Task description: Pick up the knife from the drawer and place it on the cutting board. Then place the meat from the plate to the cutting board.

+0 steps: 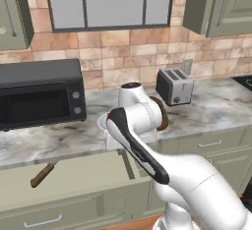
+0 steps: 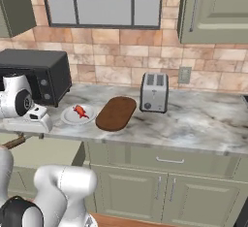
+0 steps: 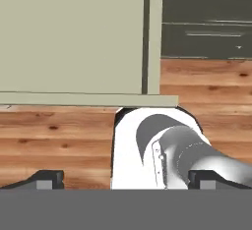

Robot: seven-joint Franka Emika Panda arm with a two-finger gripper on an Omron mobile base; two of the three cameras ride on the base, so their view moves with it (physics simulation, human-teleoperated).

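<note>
1. Fingers (image 3: 49, 179) stand spread wide apart with nothing between them — in the hand view the gripper (image 3: 125, 180) looks down past the open drawer (image 3: 74, 42) toward the wood floor (image 3: 59, 130).
2. Knife (image 1: 42, 174) lies near the middle of the drawer's pale floor in the left base view, its brown handle angled toward the near left corner; the blade is too slim to make out well.
3. Risk: the gripper sits toward the drawer's right end, well apart from the knife, so a sideways reach could clip the drawer front or its right wall if the hand stays low.
4. Risk: the knife lies flat on a smooth bottom — wide jaws closing across it may push it along rather than lift it, and a grip near one end could let it tip.
5. Meat (image 2: 79, 111) rests on the plate (image 2: 68, 118), just left of the cutting board (image 2: 116, 113); the toaster (image 2: 154, 92) stands right beside the board's far right edge, so a wide swing there could knock it.
6. Microwave (image 1: 39, 94) sits on the counter above the drawer's left part.
7. No brand, label or writing can be read anywhere.
</note>
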